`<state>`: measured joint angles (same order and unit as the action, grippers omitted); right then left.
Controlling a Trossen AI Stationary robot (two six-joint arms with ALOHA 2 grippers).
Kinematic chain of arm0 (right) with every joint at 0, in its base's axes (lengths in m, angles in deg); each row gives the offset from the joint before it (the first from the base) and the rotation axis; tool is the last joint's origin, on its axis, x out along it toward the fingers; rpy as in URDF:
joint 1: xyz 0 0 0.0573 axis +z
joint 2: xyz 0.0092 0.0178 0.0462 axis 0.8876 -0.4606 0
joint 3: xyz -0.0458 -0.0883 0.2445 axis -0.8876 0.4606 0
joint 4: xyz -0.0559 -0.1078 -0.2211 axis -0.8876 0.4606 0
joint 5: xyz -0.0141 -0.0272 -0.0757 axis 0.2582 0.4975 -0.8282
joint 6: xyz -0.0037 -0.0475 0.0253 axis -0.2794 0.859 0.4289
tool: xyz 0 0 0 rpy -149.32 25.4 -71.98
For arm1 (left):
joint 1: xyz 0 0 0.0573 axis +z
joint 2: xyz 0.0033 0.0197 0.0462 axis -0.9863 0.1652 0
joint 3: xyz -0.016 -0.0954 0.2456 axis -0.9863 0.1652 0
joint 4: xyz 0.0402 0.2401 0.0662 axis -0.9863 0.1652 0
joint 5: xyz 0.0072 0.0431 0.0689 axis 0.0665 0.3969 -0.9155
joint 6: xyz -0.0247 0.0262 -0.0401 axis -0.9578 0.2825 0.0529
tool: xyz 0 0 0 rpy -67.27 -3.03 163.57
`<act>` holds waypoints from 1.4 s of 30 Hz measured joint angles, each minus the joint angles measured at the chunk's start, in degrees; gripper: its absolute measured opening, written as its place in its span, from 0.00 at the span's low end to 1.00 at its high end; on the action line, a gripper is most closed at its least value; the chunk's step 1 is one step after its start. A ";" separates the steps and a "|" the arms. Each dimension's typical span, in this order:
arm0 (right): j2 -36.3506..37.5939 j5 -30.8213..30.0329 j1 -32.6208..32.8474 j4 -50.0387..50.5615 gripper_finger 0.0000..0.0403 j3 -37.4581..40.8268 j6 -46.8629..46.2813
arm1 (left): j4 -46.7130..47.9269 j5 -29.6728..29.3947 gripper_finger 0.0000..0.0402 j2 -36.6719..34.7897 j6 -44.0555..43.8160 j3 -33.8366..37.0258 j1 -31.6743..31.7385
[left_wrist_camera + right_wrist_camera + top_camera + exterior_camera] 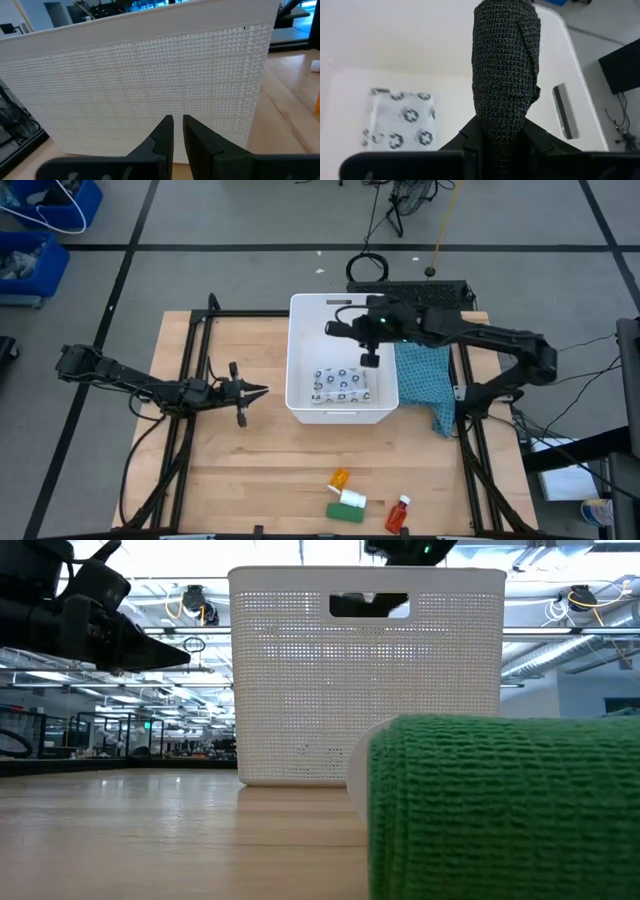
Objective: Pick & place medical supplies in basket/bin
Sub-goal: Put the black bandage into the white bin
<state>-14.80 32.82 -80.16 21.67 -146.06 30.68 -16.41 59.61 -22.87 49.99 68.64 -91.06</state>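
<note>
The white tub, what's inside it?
In the white tub lies one white packet with dark rings. The right gripper hangs above, jaws shut on a black oblong piece that covers part of the floor.

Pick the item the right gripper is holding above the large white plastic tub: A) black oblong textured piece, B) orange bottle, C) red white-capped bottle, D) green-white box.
A: the right wrist view shows the right gripper clamped on the black oblong textured piece over the large white plastic tub; the bottles and box lie on the table outside it.
</note>
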 joint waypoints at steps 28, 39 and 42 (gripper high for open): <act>-18.93 3.06 -5.26 0.95 0.15 0.00 10.85 | 1.76 -0.26 0.12 0.00 0.91 0.00 0.04; -24.49 4.53 -5.62 1.63 0.15 0.00 10.30 | 2.21 -0.22 0.12 0.00 0.93 0.00 0.04; -25.99 4.48 -5.64 1.72 0.15 0.00 9.28 | 2.21 -0.17 0.12 0.00 0.92 0.00 0.04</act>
<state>-40.79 37.30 -85.80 23.39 -146.06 39.96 -14.20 59.44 -22.87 50.91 68.64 -91.02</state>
